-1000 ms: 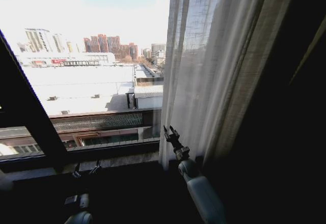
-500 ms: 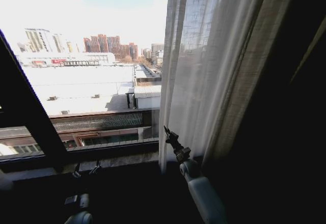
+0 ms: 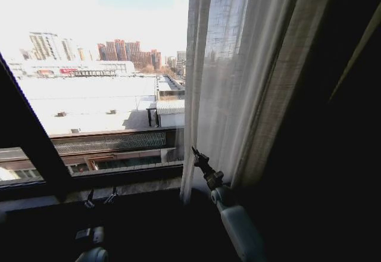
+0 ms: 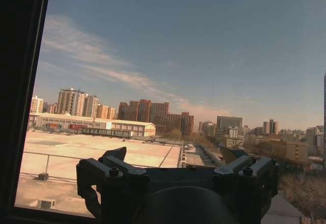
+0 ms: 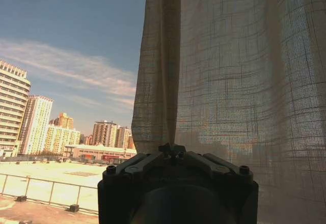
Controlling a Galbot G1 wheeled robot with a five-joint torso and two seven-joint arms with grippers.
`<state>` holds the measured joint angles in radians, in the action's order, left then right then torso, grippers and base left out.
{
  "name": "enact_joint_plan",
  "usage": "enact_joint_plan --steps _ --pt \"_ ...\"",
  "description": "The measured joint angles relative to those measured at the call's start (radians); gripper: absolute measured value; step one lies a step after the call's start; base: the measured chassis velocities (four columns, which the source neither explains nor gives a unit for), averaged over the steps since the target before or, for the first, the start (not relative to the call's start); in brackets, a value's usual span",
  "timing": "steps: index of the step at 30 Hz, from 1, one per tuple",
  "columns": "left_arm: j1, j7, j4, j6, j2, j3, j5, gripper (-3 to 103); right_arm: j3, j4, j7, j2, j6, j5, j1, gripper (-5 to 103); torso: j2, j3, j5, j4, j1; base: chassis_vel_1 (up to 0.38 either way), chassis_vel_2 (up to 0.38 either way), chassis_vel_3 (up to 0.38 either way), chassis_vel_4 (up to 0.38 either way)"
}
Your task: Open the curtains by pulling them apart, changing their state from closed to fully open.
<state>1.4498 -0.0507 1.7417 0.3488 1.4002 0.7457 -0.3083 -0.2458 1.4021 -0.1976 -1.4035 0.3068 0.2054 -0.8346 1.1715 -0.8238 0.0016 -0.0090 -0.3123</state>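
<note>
Right claw (image 3: 194, 152) pinched on the sheer white pleated curtain's (image 3: 238, 83) edge, frame centre — left claw (image 3: 99, 197) wide, lower left.

1. Curtain (image 3: 238, 77) hangs right of centre in the head view, top of frame down to the sill (image 3: 119, 187).
2. Uncovered window pane (image 3: 101, 65) takes the left half; frame bar (image 3: 27, 143) slants across lower left.
3. Right gripper (image 3: 196, 155) sits lower centre, touching the curtain's lower left edge.
4. Left gripper (image 3: 98, 199) sits low at lower left, below the sill, well apart from the curtain.
</note>
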Motion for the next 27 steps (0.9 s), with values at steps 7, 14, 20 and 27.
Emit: enact_joint_plan --steps 7,14,20,27 --pt "0.0 0.0 0.0 0.0 0.0 0.0 0.0 100 0.0 0.0 -0.005 0.002 0.005 0.003 -0.001 0 0.0 0.0 -0.0007 0.0002 0.0 -0.311 -0.274 0.3 0.299" --pt "0.0 0.0 0.0 0.0 0.0 0.0 0.0 100 0.006 0.0 -0.009 0.003 0.038 0.019 -0.002 0 0.0 0.0 -0.0001 0.0001 0.0 -0.323 -0.335 0.317 0.33" --pt "0.0 0.0 0.0 0.0 0.0 0.0 0.0 100 -0.008 -0.006 -0.032 0.004 0.067 0.009 -0.005 0 0.0 0.0 0.0004 -0.0002 0.0 -0.139 -0.161 0.167 0.131" --pt "0.0 0.0 0.0 0.0 0.0 0.001 0.0 100 -0.014 0.0 -0.055 0.006 0.051 0.011 -0.011 0 0.0 0.0 -0.0006 0.001 0.0 0.005 0.006 -0.005 -0.008"
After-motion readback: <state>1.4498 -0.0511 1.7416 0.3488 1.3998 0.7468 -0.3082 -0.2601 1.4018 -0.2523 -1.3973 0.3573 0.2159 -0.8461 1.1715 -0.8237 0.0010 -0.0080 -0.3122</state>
